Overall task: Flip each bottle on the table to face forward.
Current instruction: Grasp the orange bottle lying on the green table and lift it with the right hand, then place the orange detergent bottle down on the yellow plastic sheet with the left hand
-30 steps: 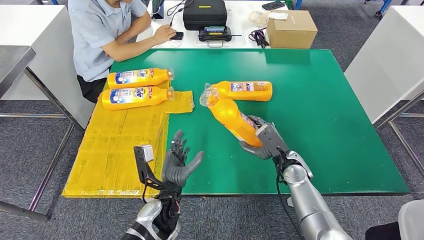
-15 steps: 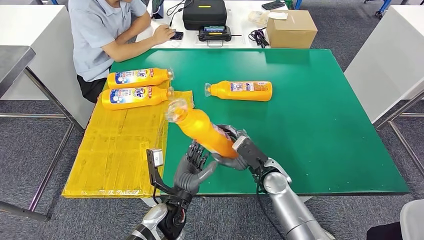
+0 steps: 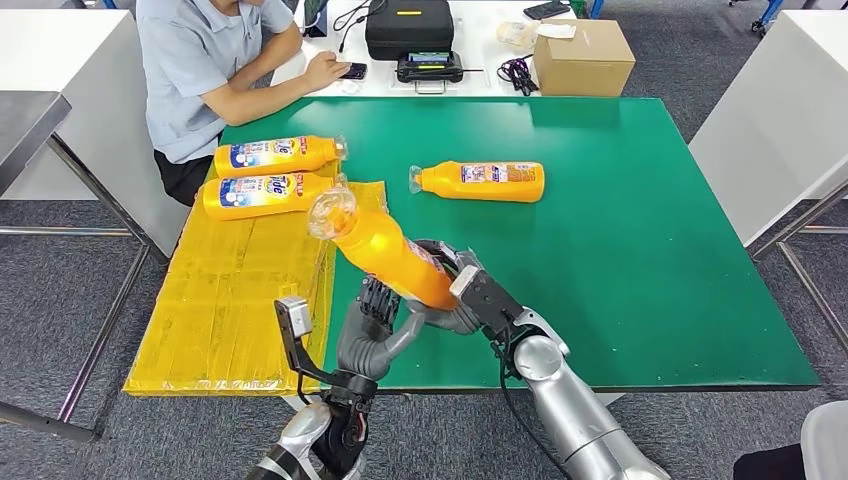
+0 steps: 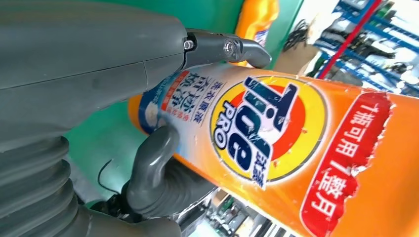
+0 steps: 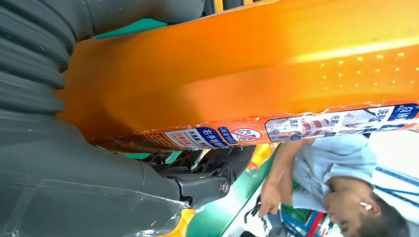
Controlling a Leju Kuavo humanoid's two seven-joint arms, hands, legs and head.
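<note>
Now held bottle [image 3: 385, 252] tilted above table edge, gripped by right hand [image 3: 462, 295]; left hand [image 3: 372, 335] cupping underneath.

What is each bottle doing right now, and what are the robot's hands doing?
Held bottle: lifted off the table, tilted, cap end up.
Right hand: grips the held bottle's lower end.
Left hand: fingers touch the held bottle from beneath.
Two bottles on the yellow mat: lying flat, front labels up.
Bottle on the green table: lying on its side, small-print label up.
</note>
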